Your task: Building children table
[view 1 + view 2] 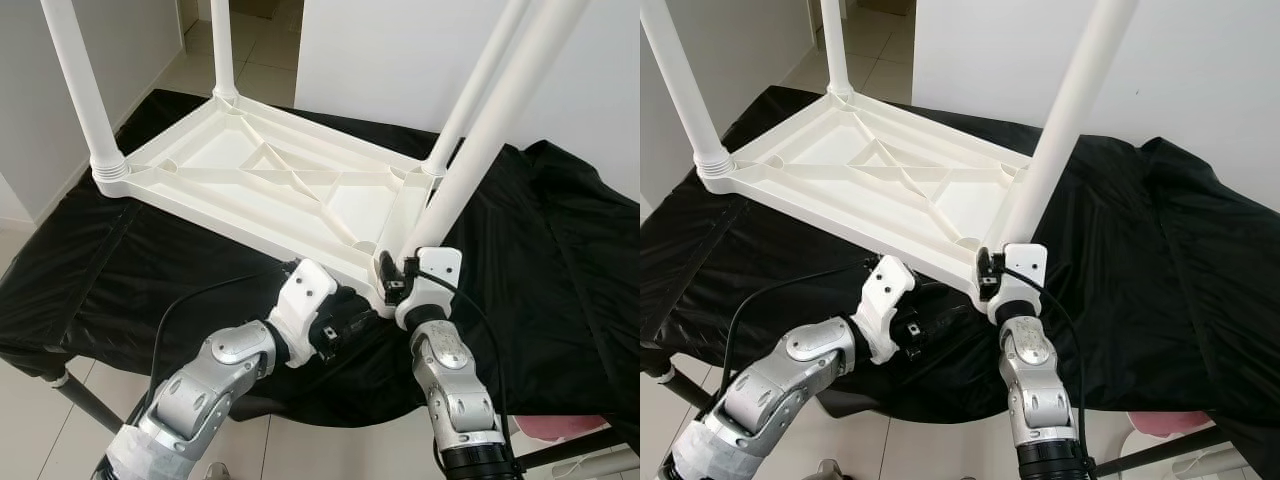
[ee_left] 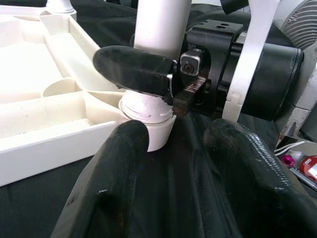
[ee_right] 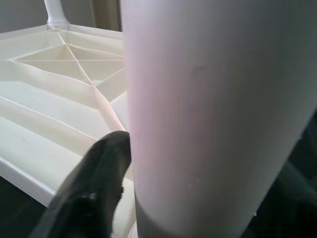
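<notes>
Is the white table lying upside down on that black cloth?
Yes, the white table top rests face down on the black cloth, its ribbed underside showing and its legs pointing upward.

No readable txt, labels, brands or nos. anywhere in these views.
</notes>
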{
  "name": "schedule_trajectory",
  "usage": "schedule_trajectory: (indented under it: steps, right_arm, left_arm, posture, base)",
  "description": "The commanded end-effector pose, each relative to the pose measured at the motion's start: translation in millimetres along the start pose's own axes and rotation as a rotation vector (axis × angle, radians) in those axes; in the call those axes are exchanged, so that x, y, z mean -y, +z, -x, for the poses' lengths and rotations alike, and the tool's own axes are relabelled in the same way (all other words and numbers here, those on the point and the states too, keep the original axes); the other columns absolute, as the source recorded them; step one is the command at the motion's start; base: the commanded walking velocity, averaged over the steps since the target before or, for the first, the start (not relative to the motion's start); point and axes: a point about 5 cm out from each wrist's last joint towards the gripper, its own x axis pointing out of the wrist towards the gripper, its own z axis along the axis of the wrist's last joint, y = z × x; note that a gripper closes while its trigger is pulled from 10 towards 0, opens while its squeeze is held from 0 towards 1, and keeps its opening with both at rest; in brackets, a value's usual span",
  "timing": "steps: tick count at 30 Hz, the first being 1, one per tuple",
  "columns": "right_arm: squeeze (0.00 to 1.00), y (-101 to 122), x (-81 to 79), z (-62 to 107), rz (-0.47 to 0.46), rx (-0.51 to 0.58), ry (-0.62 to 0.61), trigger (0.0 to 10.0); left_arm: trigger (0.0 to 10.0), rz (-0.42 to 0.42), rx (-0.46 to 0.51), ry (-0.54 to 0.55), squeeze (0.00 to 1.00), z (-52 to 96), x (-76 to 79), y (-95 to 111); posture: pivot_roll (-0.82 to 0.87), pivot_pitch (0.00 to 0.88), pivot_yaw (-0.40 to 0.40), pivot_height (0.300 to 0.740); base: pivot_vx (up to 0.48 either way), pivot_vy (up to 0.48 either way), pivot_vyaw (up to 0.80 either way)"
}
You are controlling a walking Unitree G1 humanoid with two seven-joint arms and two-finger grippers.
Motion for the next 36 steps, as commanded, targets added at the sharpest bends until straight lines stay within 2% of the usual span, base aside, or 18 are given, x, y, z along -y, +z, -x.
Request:
schedule_trajectory:
  steps: [1,8,9,12,18,22,24,28,35,36]
  right_arm:
    - [1.0,1.3,1.3,1.9,0.004,0.009,0.05,10.0]
    - [1.0,1.3,10.4,4.0,0.027,0.019,0.14,10.0]
    - [0.0,0.1,13.3,4.7,0.041,0.013,0.156,10.0]
    - [0.0,-0.8,21.5,1.4,0.061,0.008,0.181,10.0]
    - [0.0,-1.9,26.2,-4.2,0.068,0.0,0.229,10.0]
    - [0.0,-5.9,27.9,-10.8,0.067,-0.016,0.339,10.0]
    - [0.0,-6.8,29.4,-13.0,0.063,-0.018,0.353,10.0]
    - [0.0,-8.4,25.8,-20.1,0.058,-0.027,0.468,10.0]
    - [0.0,-10.8,23.1,-24.7,0.081,-0.039,0.527,10.0]
    - [0.0,-11.4,23.2,-27.5,0.092,-0.045,0.539,5.7]
  left_arm:
    - [10.0,0.014,-0.013,-0.087,0.0,-2.6,6.6,-2.9]
    - [10.0,0.016,-0.013,-0.084,0.0,-2.1,7.3,-3.7]
    - [10.0,0.016,-0.013,-0.083,0.0,-2.0,7.2,-3.7]
    - [10.0,0.016,-0.013,-0.08,0.0,-2.3,6.2,-3.6]
    - [10.0,0.017,-0.012,-0.082,0.0,-2.7,6.8,-3.4]
    - [10.0,0.014,-0.017,-0.087,0.0,-3.3,6.7,-3.7]
    - [10.0,0.006,-0.023,-0.089,0.0,-3.5,6.8,-4.2]
    - [10.0,0.0,-0.029,-0.09,0.0,-2.5,6.8,-4.3]
    - [10.0,-0.004,-0.032,-0.088,0.0,-1.7,5.9,-4.3]
    - [10.0,-0.007,-0.032,-0.086,0.0,-1.8,5.0,-3.9]
  posture:
    - [0.04,0.007,-0.117,0.74]
    - [0.04,0.005,-0.122,0.74]
    - [0.04,0.005,-0.123,0.74]
    - [0.04,0.002,-0.124,0.74]
    - [0.04,0.002,-0.121,0.74]
    - [0.04,0.004,-0.114,0.74]
    - [0.04,0.005,-0.115,0.74]
    - [0.04,0.011,-0.107,0.74]
    - [0.05,0.011,-0.103,0.74]
    - [0.05,0.01,-0.101,0.74]
  base:
    - [0.0,0.0,0.0]
    - [0.0,0.0,0.0]
    - [0.0,0.0,0.0]
    - [0.0,0.0,0.0]
    - [0.0,0.0,0.0]
    - [0.0,0.0,0.0]
    - [0.0,0.0,0.0]
    - [0.0,0.0,0.0]
    - [0.0,0.0,0.0]
    - [0.0,0.0,0.0]
